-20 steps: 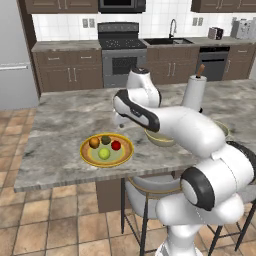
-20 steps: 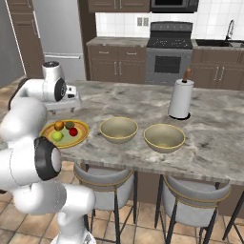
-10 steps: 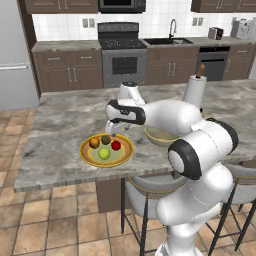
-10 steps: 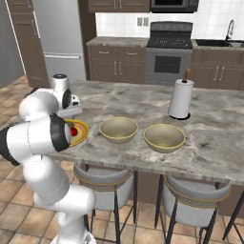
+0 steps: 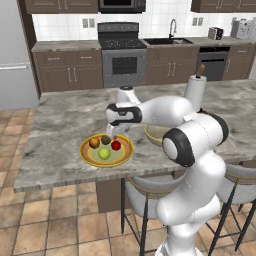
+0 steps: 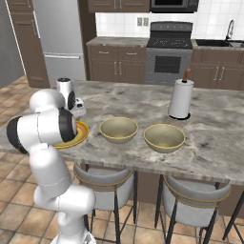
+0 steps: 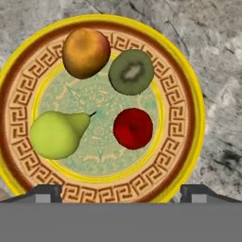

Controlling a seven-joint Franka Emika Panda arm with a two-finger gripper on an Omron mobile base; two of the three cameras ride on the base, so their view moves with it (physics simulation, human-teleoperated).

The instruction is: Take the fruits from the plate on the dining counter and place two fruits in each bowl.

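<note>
The plate (image 5: 124, 154) with the orange-yellow rim lies on the dining counter (image 5: 60, 125). On it are four fruits: orange (image 5: 94, 143), dark brownish-green (image 5: 106, 140), red (image 5: 116, 145) and yellow-green (image 5: 104, 154). My gripper (image 5: 114, 133) hangs open just above the plate's far side, pointing down. From the hand view I look straight down on the plate (image 7: 189, 94): orange fruit (image 7: 86, 52), brownish-green one (image 7: 131, 72), red one (image 7: 133, 128), yellow-green one (image 7: 56, 134). My fingertips (image 7: 45, 193) stand wide apart with nothing between them. Both bowls (image 6: 118, 129) (image 6: 164, 137) sit right of the plate (image 6: 81, 133).
A paper towel roll (image 6: 181, 99) stands behind the bowls on the counter. Two stools (image 6: 107, 178) are tucked under the counter's near edge. My own arm hides most of one bowl (image 5: 155, 132) in the left base view. Stove and cabinets line the back wall.
The arm has swung left and bent down, bringing the hand low over the plate of fruits. The fruits, plate and bowls have not moved.
</note>
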